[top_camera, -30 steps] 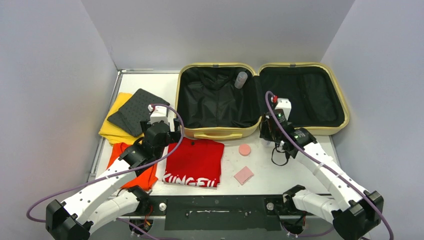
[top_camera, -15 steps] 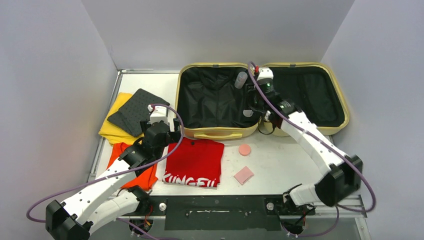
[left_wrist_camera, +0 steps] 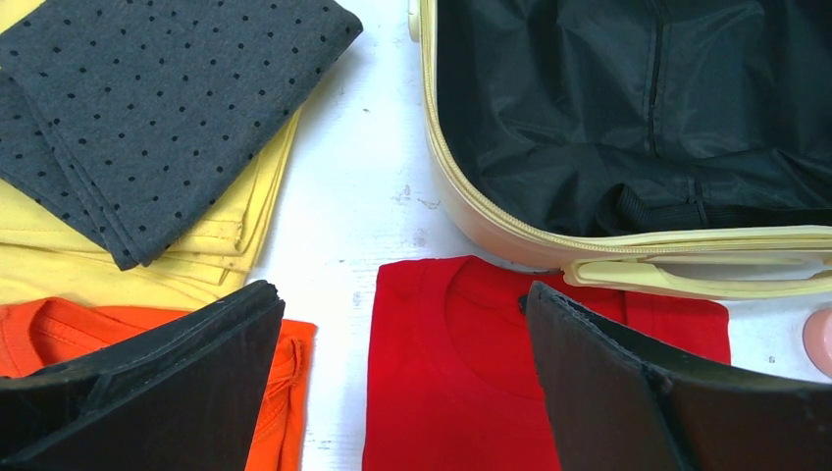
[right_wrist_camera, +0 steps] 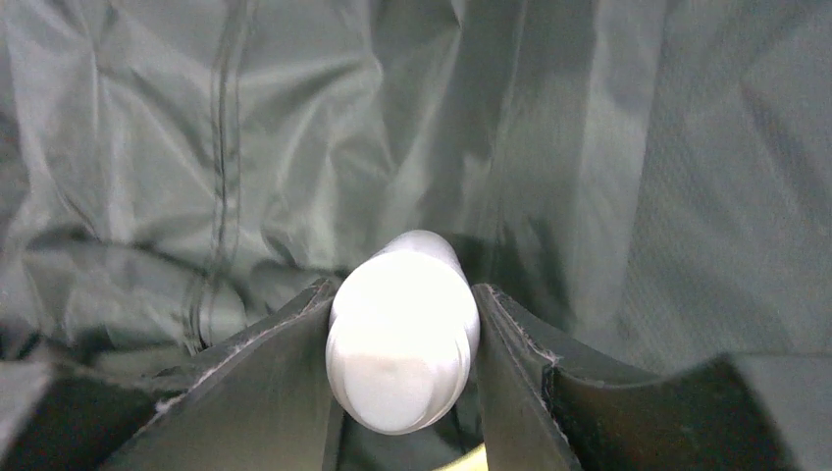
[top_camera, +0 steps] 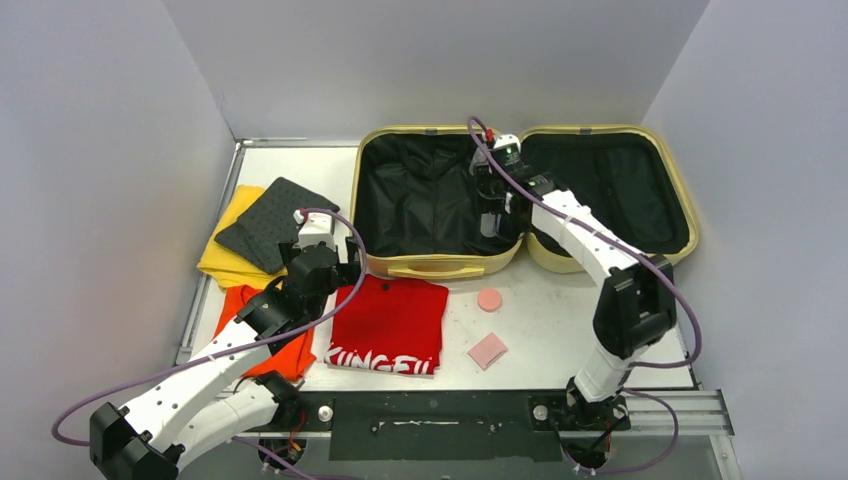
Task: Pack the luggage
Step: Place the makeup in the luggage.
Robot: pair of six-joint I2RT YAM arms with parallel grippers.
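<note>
The luggage [top_camera: 440, 266] lies wide open at the far side of the counter [top_camera: 560, 320], so things can drop straight onto its black lining. The right gripper [top_camera: 490, 218] reaches down into the left half, close to the middle hinge. It pinches a small white thing [right_wrist_camera: 402, 343], maybe a bottle, though only its round end shows. The hold looks tight, so it should not slip before it is set down. The left gripper [left_wrist_camera: 407, 383] is spread wide and hangs high by the luggage's front left corner, near the folded red T-shirt [left_wrist_camera: 461, 324]. I think it waits there because that shirt, right beside the luggage, goes in next.
</note>
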